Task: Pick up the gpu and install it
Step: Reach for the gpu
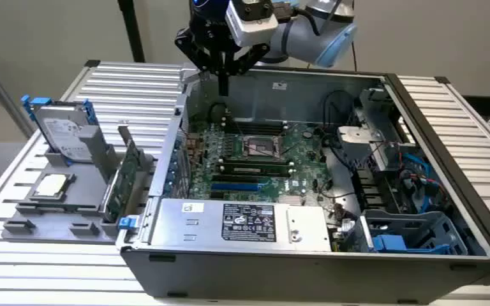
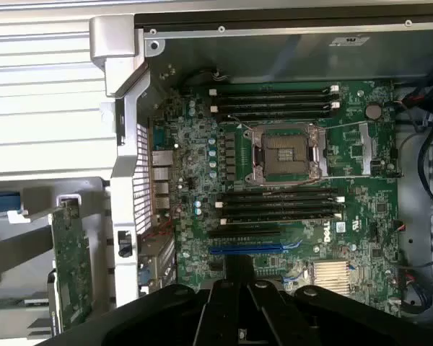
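Power supply sits nearest, along the front wall of the open case. Just outside the case, toward the exterior view's left, a grey holder carries the gpu, which stands on edge in its groove, close beside the case side wall and untouched. On the same holder, a square chip lies flat, and behind it a drive with blue rails stands upright. Inside the case, the board lies flat, with a blue slot vacant near the power supply. Farthest away, the gripper hangs above the rear of the case, well apart from the gpu, its fingers pressed together and holding nothing. Hazards, as judged from this layout:

- Fingers brought down closed would strike the card's top edge instead of straddling it.
- The card stands near the case wall, so a finger could catch on that wall.
- A grip off-centre could tilt the card and bind it in the groove.
- A tilted card could miss the blue slot and scrape nearby components.
- Loose cables at the exterior view's right could snag the arm.
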{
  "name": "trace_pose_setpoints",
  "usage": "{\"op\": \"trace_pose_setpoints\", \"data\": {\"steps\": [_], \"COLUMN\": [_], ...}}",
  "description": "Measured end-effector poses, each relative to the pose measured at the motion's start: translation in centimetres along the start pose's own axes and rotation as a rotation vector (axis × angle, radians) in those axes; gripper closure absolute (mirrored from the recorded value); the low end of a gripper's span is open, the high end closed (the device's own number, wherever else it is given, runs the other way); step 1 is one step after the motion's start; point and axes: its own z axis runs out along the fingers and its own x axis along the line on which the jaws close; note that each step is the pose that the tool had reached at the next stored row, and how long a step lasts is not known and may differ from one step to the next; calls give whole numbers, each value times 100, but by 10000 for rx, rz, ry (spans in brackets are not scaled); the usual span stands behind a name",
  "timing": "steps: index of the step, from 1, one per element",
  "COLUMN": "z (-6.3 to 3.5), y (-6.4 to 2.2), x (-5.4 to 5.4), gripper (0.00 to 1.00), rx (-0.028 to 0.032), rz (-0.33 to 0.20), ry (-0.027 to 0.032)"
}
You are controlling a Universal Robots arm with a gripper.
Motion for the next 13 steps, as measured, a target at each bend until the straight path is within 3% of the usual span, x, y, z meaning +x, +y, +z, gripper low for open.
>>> {"op": "trace_pose_setpoints", "data": {"steps": [13], "z": [0], "y": [0], "x": [0], "gripper": [100], "rx": [0], "rz": [0], "ry": [-1]}}
